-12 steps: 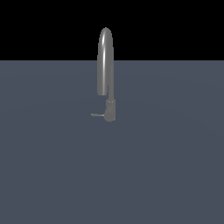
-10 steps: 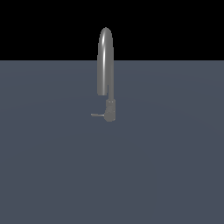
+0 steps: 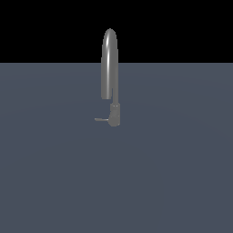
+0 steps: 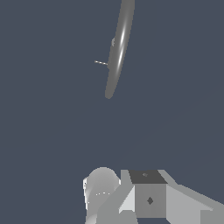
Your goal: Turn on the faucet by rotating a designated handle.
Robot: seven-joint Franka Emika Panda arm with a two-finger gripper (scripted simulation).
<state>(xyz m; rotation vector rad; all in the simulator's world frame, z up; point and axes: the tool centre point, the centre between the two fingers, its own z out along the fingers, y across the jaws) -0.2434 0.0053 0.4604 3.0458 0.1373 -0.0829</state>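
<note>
Both renders are dim and flat: the slate-blue worktop point(image 3: 173, 173) is evenly lit with almost no cast shadow, under a pure black backdrop in the exterior view. A bright streak of glare runs along the faucet point(image 3: 109, 68) spout, sharper still in the wrist view. Edges are crisp but jagged; nothing is blurred or warped

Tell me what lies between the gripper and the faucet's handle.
The spout: in the wrist view it and bare grey floor separate the gripper from the handle on the faucet. The exterior view omits the gripper.
</note>
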